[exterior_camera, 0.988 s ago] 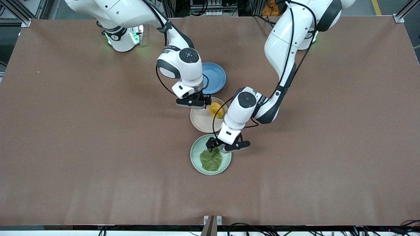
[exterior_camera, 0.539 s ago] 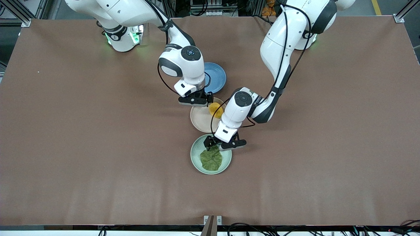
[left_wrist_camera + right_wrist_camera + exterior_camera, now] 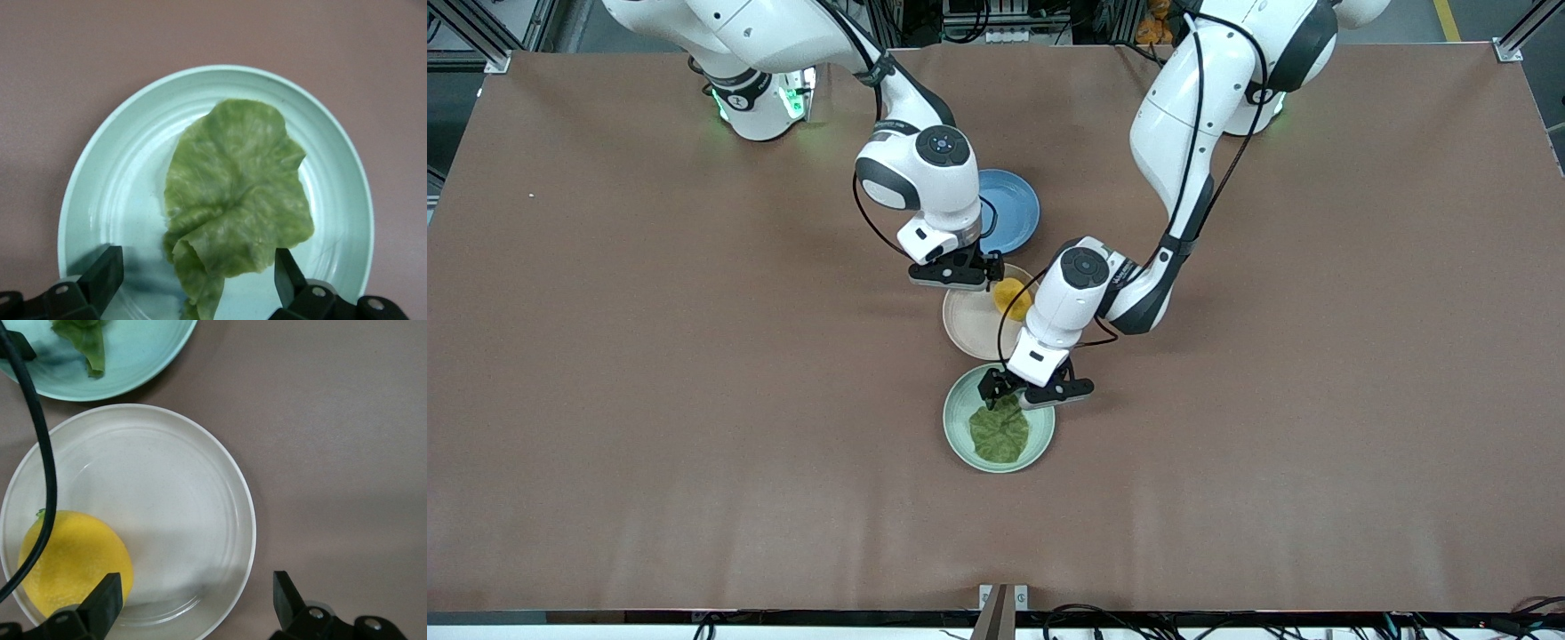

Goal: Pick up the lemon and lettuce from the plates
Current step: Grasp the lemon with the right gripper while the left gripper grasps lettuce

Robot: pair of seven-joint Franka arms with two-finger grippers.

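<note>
Neither item is lifted yet: the lettuce lies on the mint plate between the spread, empty fingers of the left end effector, and the lemon sits on the beige plate beside the open, empty right end effector.

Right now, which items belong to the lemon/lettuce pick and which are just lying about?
Job:
lemon on beige plate
lettuce on mint plate
left gripper, open over lettuce
right gripper, open beside lemon

Lying about:
blue plate
</note>
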